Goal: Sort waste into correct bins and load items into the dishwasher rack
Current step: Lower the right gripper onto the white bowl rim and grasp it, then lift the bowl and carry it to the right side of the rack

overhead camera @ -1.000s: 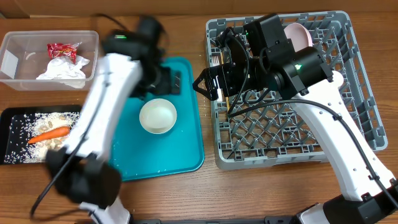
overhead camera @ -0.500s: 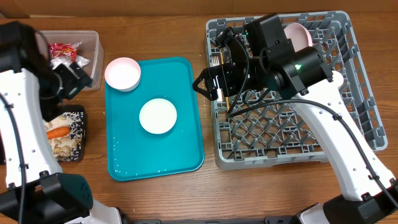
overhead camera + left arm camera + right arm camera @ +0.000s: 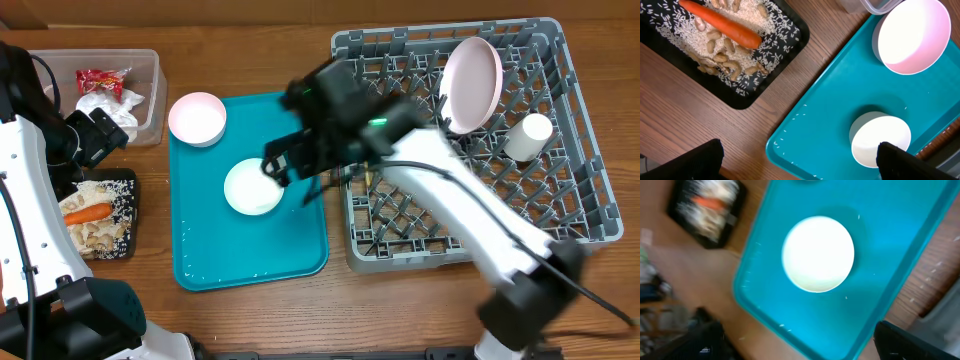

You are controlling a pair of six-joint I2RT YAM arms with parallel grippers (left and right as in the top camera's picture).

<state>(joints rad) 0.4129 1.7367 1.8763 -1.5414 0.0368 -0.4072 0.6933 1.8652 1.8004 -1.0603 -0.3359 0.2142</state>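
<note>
The left jaws stand spread and empty at the left edge of the overhead frame, between the clear tub (image 3: 148, 58) and the black tray (image 3: 742, 100); the right jaws, likewise released and holding nothing, hang over the white bowl (image 3: 253, 187) at the centre of the teal tray (image 3: 250, 262); a pink bowl (image 3: 197, 118) sits at that tray's upper-left corner, overhanging its rim; the tub holds a red wrapper (image 3: 100, 80) and a crumpled napkin (image 3: 108, 108); a carrot (image 3: 85, 212), rice (image 3: 680, 40) and beige scraps (image 3: 720, 47) lie in the black tray; in the grey rack (image 3: 575, 215) at right, a pink plate (image 3: 472, 70) stands on edge, a white cup (image 3: 528, 135) just lower right of it.
</note>
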